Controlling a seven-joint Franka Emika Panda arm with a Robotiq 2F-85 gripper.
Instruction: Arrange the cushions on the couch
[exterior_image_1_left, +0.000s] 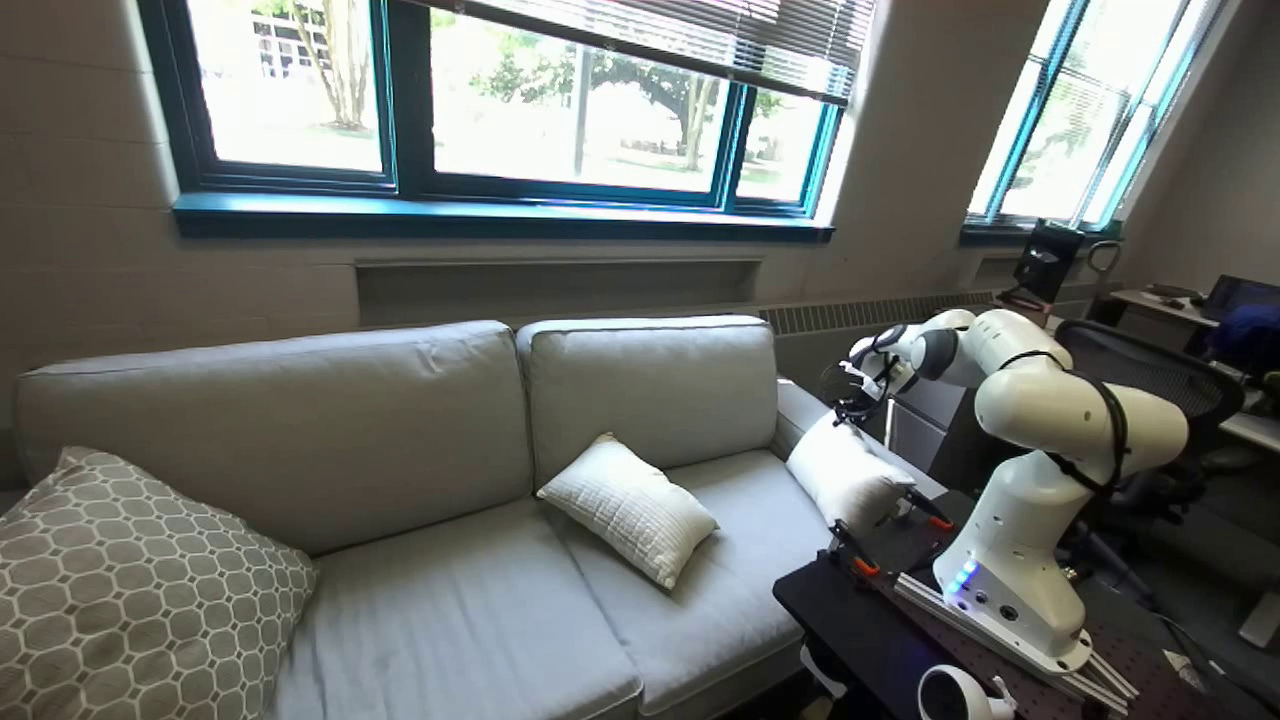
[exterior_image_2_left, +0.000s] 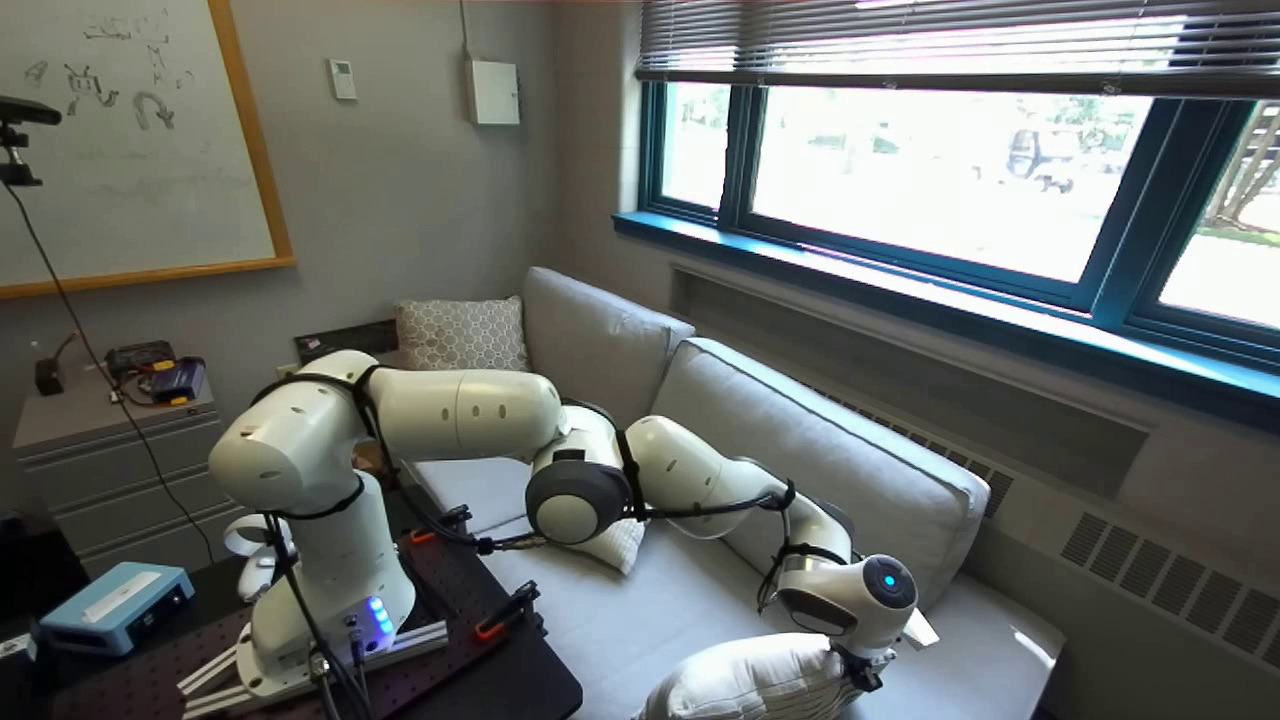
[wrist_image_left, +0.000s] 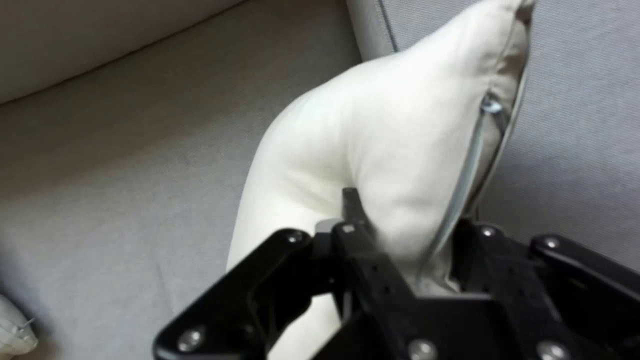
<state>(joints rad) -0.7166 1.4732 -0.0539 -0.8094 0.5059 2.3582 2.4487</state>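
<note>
Throw pillows (exterior_image_1_left: 630, 512), white, two, with grey fabric couch (exterior_image_1_left: 440, 600)

Bearings take 12 o'clock as the top of the view named.

Item 1: zippered pillow (wrist_image_left: 395, 145). Location: couch end, by the padded arm (exterior_image_1_left: 798, 408); in an exterior view, near 3 o'clock from the loose pillow (exterior_image_1_left: 632, 514). Whether its underside rests on the seat cannot be told. Gripper (wrist_image_left: 407, 220): grasping this pillow along its zippered edge, a finger to each side, the cover dented and bunched between. Zip pull (wrist_image_left: 491, 105) at 1 o'clock from the grip in the wrist view, just short of the corner.

Item 2: loose pillow, quilted face showing. Location: on the seat, well apart from the lattice-patterned pillow (exterior_image_1_left: 150, 590) at 9 o'clock.

Handling (judged): light, soft, easily squashed, not fragile; woven covers should offer good friction. Plump middles may squeeze out of a shallow pinch, so a deep hold on a thin edge or corner suits best. Zip pull may snag. For Item 2, the corner near 11 o'clock looks handy.

Markings: no brand or tag readable on either pillow. Whiteboard (exterior_image_2_left: 180, 210): faint handwriting at 12 o'clock, illegible; figure doodle and curved arrow below. Blue box (exterior_image_2_left: 120, 612): pale label (exterior_image_2_left: 122, 594), print too small to read.
</note>
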